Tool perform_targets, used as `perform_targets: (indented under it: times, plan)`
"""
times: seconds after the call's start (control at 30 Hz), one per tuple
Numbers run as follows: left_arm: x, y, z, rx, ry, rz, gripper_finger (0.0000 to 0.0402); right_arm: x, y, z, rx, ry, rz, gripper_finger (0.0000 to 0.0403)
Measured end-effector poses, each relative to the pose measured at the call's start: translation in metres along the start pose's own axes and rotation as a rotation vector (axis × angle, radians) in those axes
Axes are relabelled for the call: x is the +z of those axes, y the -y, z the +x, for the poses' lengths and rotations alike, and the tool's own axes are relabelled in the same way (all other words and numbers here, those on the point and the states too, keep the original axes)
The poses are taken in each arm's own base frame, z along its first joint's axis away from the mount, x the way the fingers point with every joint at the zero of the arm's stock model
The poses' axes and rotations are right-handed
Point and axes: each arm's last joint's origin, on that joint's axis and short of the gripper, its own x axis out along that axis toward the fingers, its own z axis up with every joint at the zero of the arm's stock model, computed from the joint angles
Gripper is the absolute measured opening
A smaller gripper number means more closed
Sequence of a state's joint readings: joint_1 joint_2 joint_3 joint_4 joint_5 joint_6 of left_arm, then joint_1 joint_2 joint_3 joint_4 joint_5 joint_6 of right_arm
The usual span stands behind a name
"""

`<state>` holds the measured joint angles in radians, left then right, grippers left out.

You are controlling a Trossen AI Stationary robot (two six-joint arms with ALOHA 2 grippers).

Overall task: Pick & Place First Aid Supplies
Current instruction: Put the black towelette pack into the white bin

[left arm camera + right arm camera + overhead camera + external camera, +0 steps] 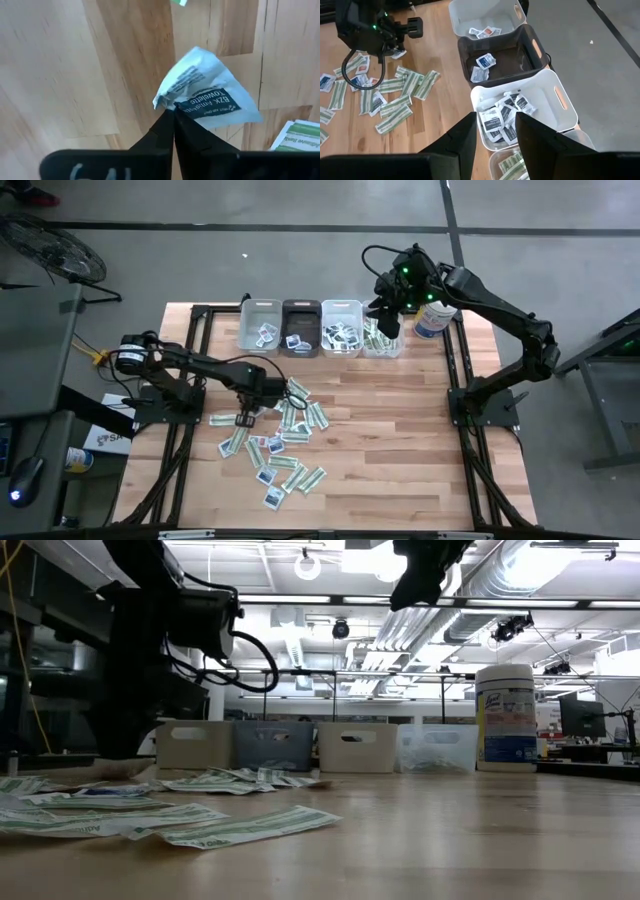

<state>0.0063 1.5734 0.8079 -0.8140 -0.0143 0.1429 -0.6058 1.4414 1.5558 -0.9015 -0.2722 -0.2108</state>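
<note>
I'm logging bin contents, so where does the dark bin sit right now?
In the high view the dark bin is second from the left in the row of four at the table's far edge, between two white bins.

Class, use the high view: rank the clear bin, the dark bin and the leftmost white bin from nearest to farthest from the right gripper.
1. Clear bin, directly below the right gripper, at the row's right end.
2. Dark bin, second from left.
3. Leftmost white bin, at the far end.

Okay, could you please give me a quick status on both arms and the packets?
Left pincer shut on a white-and-blue towelette packet, over the loose pile. Right pincer open, empty, above the bins. Nothing blocking.
</note>
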Motion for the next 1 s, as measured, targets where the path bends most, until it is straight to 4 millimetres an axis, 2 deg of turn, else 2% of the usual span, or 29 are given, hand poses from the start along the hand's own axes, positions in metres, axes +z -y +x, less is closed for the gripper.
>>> perform_targets:
  times: [0.17, 0.57, 0.8, 1.0]
  plan:
    - [0.0, 0.0, -0.008, -0.009, 0.022, -0.018, 0.0027, -0.001, 0.0, 0.0, 0.003, -0.011, 0.003, 0.0129]
    - [-0.004, 0.002, -0.023, -0.056, 0.091, -0.087, 0.0128, -0.003, -0.001, 0.0, 0.006, -0.028, 0.008, 0.0129]
    - [-0.008, 0.003, -0.009, -0.06, 0.085, -0.177, 0.0151, -0.004, -0.001, 0.0, 0.008, -0.036, 0.01, 0.0129]
    - [-0.025, 0.006, 0.013, -0.073, 0.038, -0.299, 0.0145, -0.004, -0.001, 0.0, 0.009, -0.042, 0.012, 0.0129]
